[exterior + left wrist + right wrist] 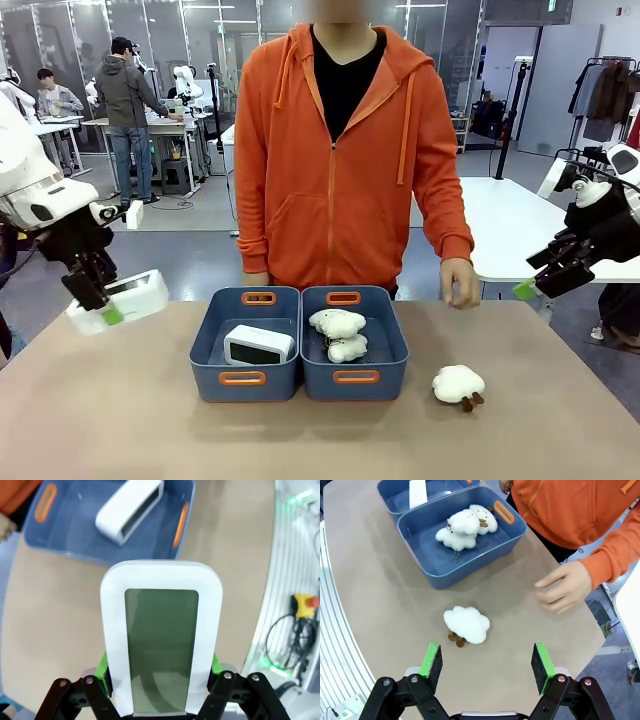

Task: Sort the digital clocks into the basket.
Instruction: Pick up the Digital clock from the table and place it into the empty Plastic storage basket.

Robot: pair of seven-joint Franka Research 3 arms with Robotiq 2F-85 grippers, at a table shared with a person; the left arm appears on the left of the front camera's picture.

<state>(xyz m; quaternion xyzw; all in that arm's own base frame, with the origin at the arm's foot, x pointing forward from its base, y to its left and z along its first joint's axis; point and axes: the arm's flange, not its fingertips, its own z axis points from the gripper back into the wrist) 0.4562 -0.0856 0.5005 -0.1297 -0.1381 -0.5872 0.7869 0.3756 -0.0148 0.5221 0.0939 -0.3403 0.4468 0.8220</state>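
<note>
My left gripper (108, 310) is shut on a white digital clock (122, 301), held above the table at the left of the two baskets. In the left wrist view this clock (161, 640) shows its grey-green face between my green pads (103, 666). A second digital clock (258, 344) lies in the left blue basket (243, 384); it also shows in the left wrist view (131, 510) inside that basket (65, 525). My right gripper (545, 282) hangs open at the far right, above the table, its green pads (432, 661) wide apart.
The right blue bin (356, 382) holds three cream plush toys (338, 325). A fourth plush toy (458, 384) lies on the table at the right, also below the right gripper (467, 624). The person's hand (460, 282) rests at the far table edge.
</note>
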